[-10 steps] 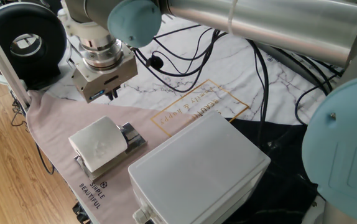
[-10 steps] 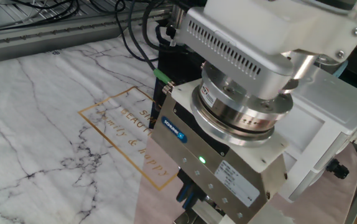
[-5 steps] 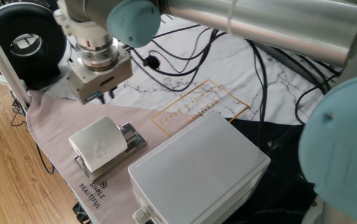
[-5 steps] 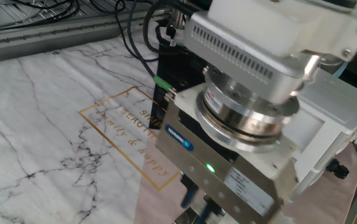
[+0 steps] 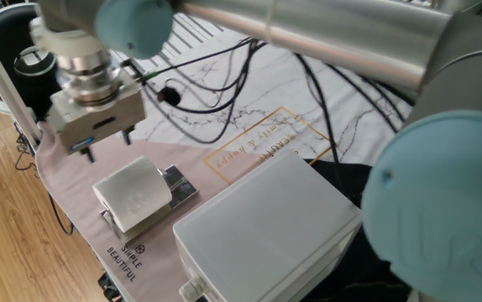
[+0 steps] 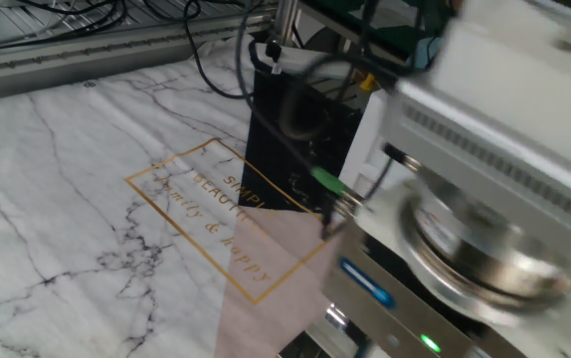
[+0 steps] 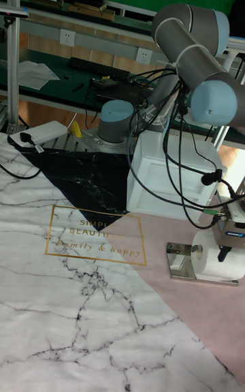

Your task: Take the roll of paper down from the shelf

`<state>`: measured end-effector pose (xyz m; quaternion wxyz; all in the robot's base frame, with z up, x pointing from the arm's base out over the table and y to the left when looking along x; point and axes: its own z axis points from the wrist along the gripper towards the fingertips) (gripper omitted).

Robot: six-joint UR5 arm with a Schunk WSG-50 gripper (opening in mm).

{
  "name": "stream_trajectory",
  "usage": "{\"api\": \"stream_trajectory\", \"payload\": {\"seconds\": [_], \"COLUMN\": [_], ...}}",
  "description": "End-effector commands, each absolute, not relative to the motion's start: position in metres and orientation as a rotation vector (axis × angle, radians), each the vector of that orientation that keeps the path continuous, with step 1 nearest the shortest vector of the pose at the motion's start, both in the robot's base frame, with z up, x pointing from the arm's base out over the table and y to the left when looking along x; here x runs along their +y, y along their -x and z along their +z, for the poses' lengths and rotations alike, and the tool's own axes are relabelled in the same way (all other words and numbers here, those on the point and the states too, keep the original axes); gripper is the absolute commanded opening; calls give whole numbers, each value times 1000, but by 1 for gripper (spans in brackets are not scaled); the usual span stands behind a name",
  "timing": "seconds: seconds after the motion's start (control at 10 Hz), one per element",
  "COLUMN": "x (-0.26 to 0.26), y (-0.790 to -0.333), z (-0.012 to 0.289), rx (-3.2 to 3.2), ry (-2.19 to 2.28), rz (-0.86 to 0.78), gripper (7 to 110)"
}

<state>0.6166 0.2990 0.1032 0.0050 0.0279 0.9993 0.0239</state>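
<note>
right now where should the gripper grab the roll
Across the round sides of the roll, coming down from above. It lies on its side on the shelf, top bare, with its hollow core facing left in the tall fixed view. The gripper hangs open above it, off to one side, so it probably needs to shift over first.

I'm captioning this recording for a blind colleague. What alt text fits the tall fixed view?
A robot arm's hand hangs, empty, just above a white roll of paper that lies on a small chrome shelf at the right of a marble-patterned table. A big white box stands behind the shelf.
</note>
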Motion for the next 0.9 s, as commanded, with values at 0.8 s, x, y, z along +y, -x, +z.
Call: {"api": "stream_trajectory", "payload": {"seconds": [0.8], "x": [275], "y": [-586], "z": [100], "rx": [3238], "ry": [-173], "rz": [-34], "gripper": [107]}}
